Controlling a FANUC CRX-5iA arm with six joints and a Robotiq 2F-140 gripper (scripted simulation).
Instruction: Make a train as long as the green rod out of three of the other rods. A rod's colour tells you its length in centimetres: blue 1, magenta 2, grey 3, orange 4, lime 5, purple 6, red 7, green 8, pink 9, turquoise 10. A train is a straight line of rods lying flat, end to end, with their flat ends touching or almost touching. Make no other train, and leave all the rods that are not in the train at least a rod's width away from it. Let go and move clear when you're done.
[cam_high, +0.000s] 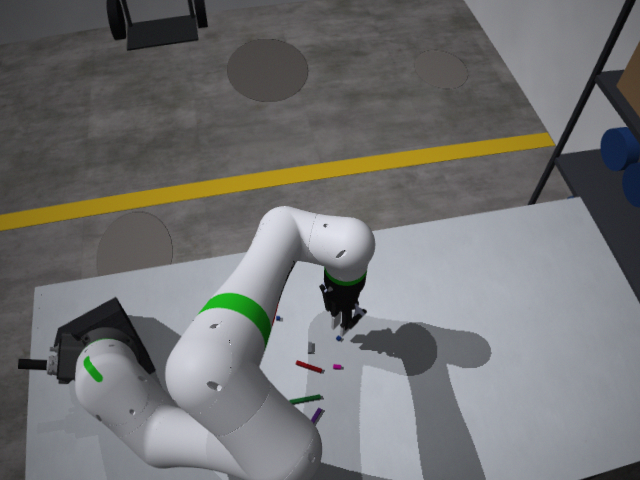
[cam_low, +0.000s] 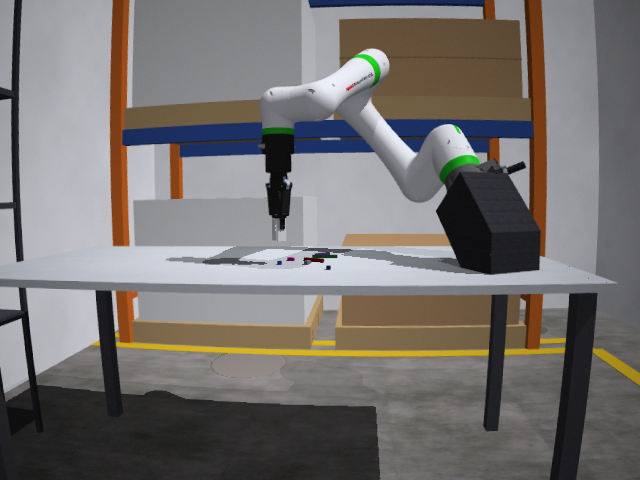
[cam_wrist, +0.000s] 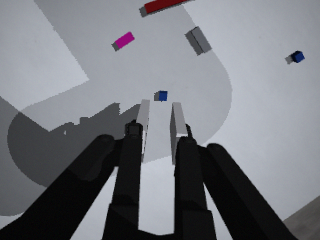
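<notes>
My gripper (cam_high: 347, 325) hangs point-down above the table, also seen in the exterior view (cam_low: 279, 235). In the wrist view its fingers stand close together with a narrow gap and nothing between them. A small blue rod (cam_wrist: 161, 95) (cam_high: 339, 338) lies on the table just past the fingertips, below the gripper. A second blue rod (cam_high: 279, 318) lies nearer the arm. A grey rod (cam_high: 311, 347), a magenta rod (cam_high: 337, 366), a red rod (cam_high: 309, 366), the green rod (cam_high: 306, 398) and a purple rod (cam_high: 317, 414) lie apart from each other.
The arm's black base block (cam_high: 98, 335) stands at the table's left corner. My own arm hides part of the table near the rods. A shelf (cam_high: 610, 155) stands beyond the table's right edge.
</notes>
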